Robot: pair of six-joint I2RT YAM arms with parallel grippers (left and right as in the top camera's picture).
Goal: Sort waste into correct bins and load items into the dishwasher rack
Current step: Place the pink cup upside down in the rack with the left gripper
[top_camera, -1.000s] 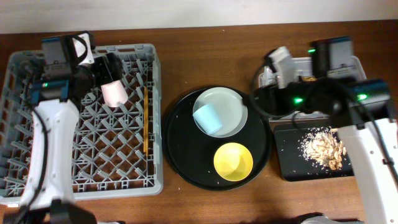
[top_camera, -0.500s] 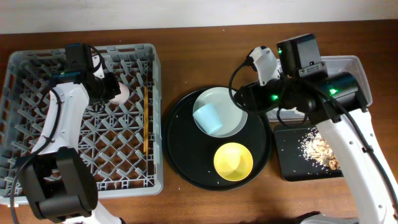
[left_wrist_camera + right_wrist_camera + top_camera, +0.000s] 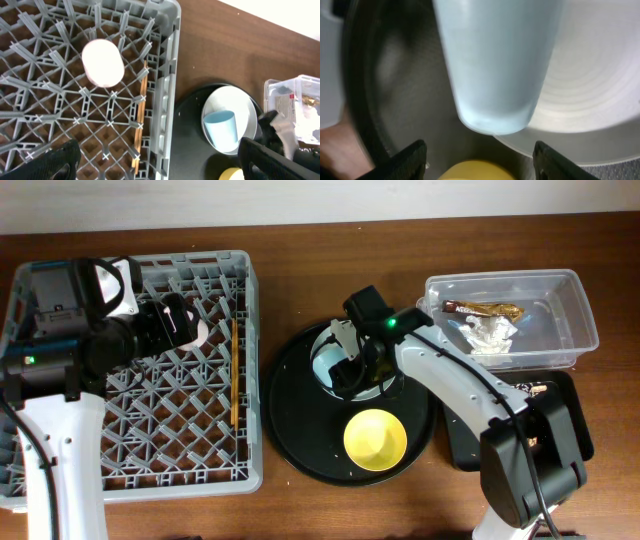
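The left tool [image 3: 157, 150] hangs spread and empty above the dishwasher rack [image 3: 167, 60], where the pink cup [image 3: 102, 62] sits among the pegs near the chopsticks [image 3: 141, 110]. The right tool [image 3: 480, 150], also spread, faces the light blue cup [image 3: 495, 60] on the pale plate [image 3: 590, 90]. Print on the foil wrapper [image 3: 485, 308] is too small to read.

Even bright light, soft shadows, right wrist view blurry w/ light blue cup [image 3: 492, 60] out of focus
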